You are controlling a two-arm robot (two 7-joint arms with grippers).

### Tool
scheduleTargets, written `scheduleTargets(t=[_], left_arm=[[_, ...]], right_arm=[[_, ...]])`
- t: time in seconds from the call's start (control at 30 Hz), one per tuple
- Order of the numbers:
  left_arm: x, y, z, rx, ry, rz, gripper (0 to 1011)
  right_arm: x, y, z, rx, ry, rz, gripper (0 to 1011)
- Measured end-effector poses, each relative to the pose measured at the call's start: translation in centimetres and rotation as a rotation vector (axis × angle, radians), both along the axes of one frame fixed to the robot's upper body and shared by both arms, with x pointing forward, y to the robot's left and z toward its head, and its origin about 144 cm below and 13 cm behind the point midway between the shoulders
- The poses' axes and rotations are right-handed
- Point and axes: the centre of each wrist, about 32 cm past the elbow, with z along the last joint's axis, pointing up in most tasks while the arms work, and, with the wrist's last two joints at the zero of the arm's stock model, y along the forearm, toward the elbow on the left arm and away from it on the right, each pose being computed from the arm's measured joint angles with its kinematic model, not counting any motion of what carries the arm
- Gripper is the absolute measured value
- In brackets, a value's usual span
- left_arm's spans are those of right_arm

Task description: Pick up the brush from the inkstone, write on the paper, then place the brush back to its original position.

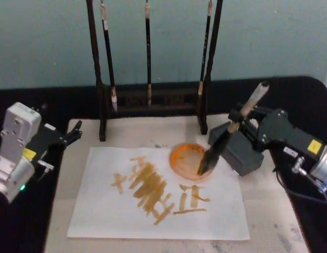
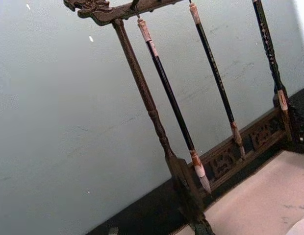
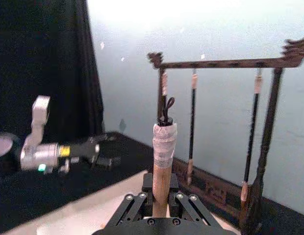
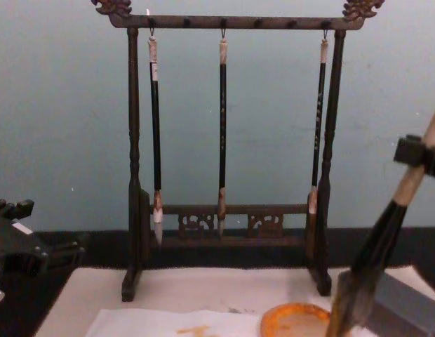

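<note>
The pale counter fills the lower half of the head view, with dark cloth along its far edge and sides. At the back, in the upper centre, a dark wooden rack stands upright. Three thin brushes hang from its top bar, well apart from each other.

The paper lies flat in the lower centre. Orange-yellow strokes are spread across its middle.

The right gripper reaches in from the right edge of the head view. Its jaws are closed on the brush, gripping the pale upper handle. The left gripper sits at the left edge over the dark cloth, well away from the paper. Its jaws stand apart with nothing between them.

A grey block rests on the counter right of centre, below the right gripper. Just to its left is a round orange dish, which sits at the paper's upper right corner.

The brush is tilted, with its handle end up and to the right. Its dark shaft slants down and left, and the bushy tuft is inside the dish at its right side. Whether the tuft touches the bottom cannot be told.
</note>
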Motion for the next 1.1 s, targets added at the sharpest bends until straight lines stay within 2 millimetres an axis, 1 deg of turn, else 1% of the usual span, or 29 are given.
scheduleTargets(t=[0.13, 0.4, 0.67, 0.9, 1.1], left_arm=[[0.0, 0.0, 0.0, 0.0, 0.0, 0.0, 1010], [0.0, 0.0, 0.0, 0.0, 0.0, 0.0, 1010], [0.0, 0.0, 0.0, 0.0, 0.0, 0.0, 1010], [0.0, 0.0, 0.0, 0.0, 0.0, 0.0, 1010], [0.0, 0.0, 0.0, 0.0, 0.0, 0.0, 1009]], right_arm=[[1.2, 0.0, -0.4, 0.102, 0.051, -0.02, 177], [3.0, 0.3, -1.5, 0.249, 0.167, -0.094, 177], [5.1, 0.3, -2.9, 0.413, 0.34, -0.18, 177], [6.1, 0.1, -4.2, 0.505, 0.473, -0.216, 177], [6.6, 0.2, -5.2, 0.576, 0.559, -0.245, 177]])
